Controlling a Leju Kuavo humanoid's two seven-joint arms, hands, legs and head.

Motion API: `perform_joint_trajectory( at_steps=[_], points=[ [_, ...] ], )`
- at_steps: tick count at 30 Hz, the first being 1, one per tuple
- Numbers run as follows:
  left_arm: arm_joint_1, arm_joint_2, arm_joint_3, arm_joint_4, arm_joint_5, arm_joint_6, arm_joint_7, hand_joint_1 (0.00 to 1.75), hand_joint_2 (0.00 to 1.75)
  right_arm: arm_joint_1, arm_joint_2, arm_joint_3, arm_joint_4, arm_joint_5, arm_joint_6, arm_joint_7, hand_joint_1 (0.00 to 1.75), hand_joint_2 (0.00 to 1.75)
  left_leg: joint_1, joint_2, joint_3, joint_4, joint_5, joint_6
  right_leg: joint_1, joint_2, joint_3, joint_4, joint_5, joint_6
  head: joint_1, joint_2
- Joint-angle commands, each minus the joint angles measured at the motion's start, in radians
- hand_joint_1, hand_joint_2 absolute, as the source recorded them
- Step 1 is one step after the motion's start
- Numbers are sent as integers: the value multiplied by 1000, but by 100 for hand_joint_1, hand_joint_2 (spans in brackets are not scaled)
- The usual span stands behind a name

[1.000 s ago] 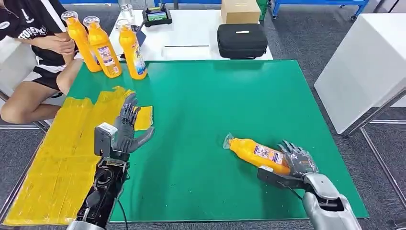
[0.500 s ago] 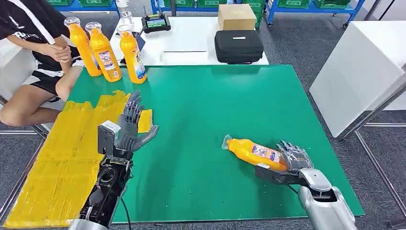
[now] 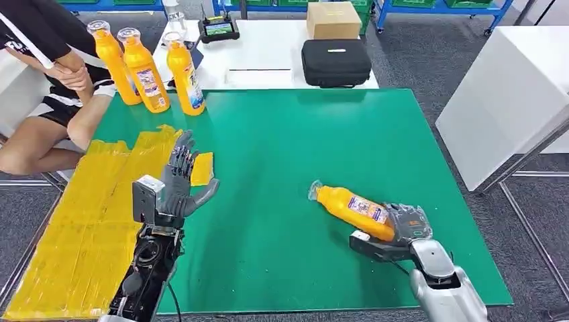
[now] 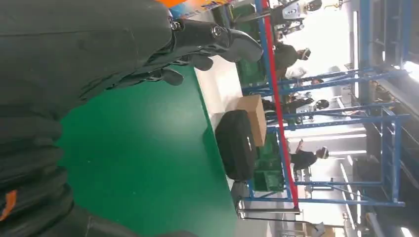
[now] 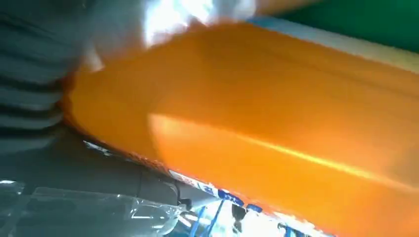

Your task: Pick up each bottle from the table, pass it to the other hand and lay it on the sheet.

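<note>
Right hand point(image 3: 408, 225) is down on the right half of the green tabletop point(image 3: 282, 174), fingers wrapped round the base end of the lying bottle point(image 3: 352, 208). From the wrist camera that bottle is a wall of glossy orange plastic, smooth and rounded, label edge just peeking. It lies on its side with its clear cap pointing away toward the middle of the mat; whether it has left the surface I cannot tell.

Left hand point(image 3: 180, 181) is raised over the near left, fingers spread apart, palm open, holding nothing, poised beside the yellow sheet point(image 3: 87, 215). That sheet looks thin and crinkly, wrinkled like plastic film, with one small flap point(image 3: 202, 168) folded toward the green. No bottle rests on it, so by my reading nothing is delivered yet: first pick in progress, handover and laying down all to come.

Further back, three upright bottles point(image 3: 144, 70) wait at the far left corner, same orange bodies, clear caps, printed labels. A seated person point(image 3: 50, 74) is beside them. Beyond, a white table carries a black case point(image 3: 335, 62) and a cardboard box point(image 3: 333, 19).
</note>
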Motion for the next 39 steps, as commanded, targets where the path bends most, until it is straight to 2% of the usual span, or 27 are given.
perform_joint_trajectory(
  at_steps=[1, 2, 3, 4, 7, 13, 15, 16, 19, 22, 25, 31, 32, 39],
  points=[
    [53, 43, -85, -69, 11, -156, 35, 0, 175, 27, 142, -84, -74, -240, -255, -166, 175, 175, 1, -1, -4, -1, 0, -4, 1, -3, -4, 0, 0, -1, 0, 0],
    [64, 41, -113, -97, -16, -167, 48, 0, 175, 25, 177, -109, -89, -334, -288, -215, 175, 175, 1, 0, -4, 0, 0, -3, 1, -2, -5, 0, 0, -1, 0, 0],
    [66, 37, -149, -121, -43, -173, 64, 0, 175, 24, 225, -129, -122, -491, -302, -299, 175, 175, 1, 1, -5, 0, 0, -2, 1, -1, -6, 1, -1, -1, 0, 0],
    [60, 33, -171, -132, -52, -177, 72, 0, 175, 23, 246, -131, -137, -567, -304, -339, 175, 175, 1, -1, -8, 0, 1, -2, 0, -2, -9, 2, 0, 0, 0, 0],
    [49, 26, -181, -133, -57, -172, 87, 0, 175, 22, 254, -117, -146, -565, -306, -329, 175, 175, 1, -4, -16, 1, 3, -4, 0, -5, -16, 3, 0, 0, 0, 0],
    [46, 33, -175, -124, -57, -171, 86, 0, 175, 24, 245, -120, -140, -569, -307, -329, 175, 175, 2, -8, -17, 0, 2, -5, 0, -8, -17, 3, -1, 0, 0, 0],
    [24, 28, -199, -118, -48, -215, 86, 0, 175, 23, 289, -140, -171, -777, -265, -458, 175, 175, 1, -10, -21, 0, 3, -4, 0, -9, -20, 3, -1, 0, 0, 0],
    [11, 20, -209, -117, -46, -227, 96, 0, 175, 21, 307, -134, -184, -841, -232, -487, 175, 175, 2, -10, -18, 1, 2, -7, 0, -11, -18, 3, -2, 0, 0, 0],
    [-13, 14, -233, -105, -22, -217, 141, 0, 175, 17, 334, -83, -202, -968, -167, -509, 175, 175, 1, -9, -22, 2, 3, -5, 0, -9, -21, 4, -1, 0, 0, 0],
    [-27, 22, -236, -81, 18, -211, 153, 0, 175, -27, 350, -35, -133, -1034, -126, -518, 175, 175, 2, -9, -20, 1, 2, -6, 0, -9, -20, 3, -1, -1, -1, 0],
    [-38, 25, -240, -67, 43, -218, 159, 0, 175, -73, 367, 7, -63, -1043, -121, -523, 175, 175, 1, -8, -20, 1, 3, -5, 0, -8, -20, 3, -1, 0, 0, 0],
    [-39, 25, -243, -59, 88, -227, 178, 0, 175, -79, 371, 44, -35, -1042, -104, -525, 175, 175, 2, -10, -19, 0, 3, -8, 1, -11, -19, 3, -2, 0, -1, 0],
    [-44, 22, -243, -50, 104, -225, 186, 0, 175, -82, 376, 65, -15, -1041, -84, -527, 175, 175, 1, -10, -21, 0, 4, -5, 0, -9, -21, 2, -1, 0, 0, 0],
    [-48, 20, -259, -46, 209, -213, 222, 0, 175, -105, 410, 228, 122, -998, -72, -557, 175, 175, 2, -9, -22, 0, 4, -5, 0, -9, -22, 3, 0, 0, 0, 0]
  ],
)
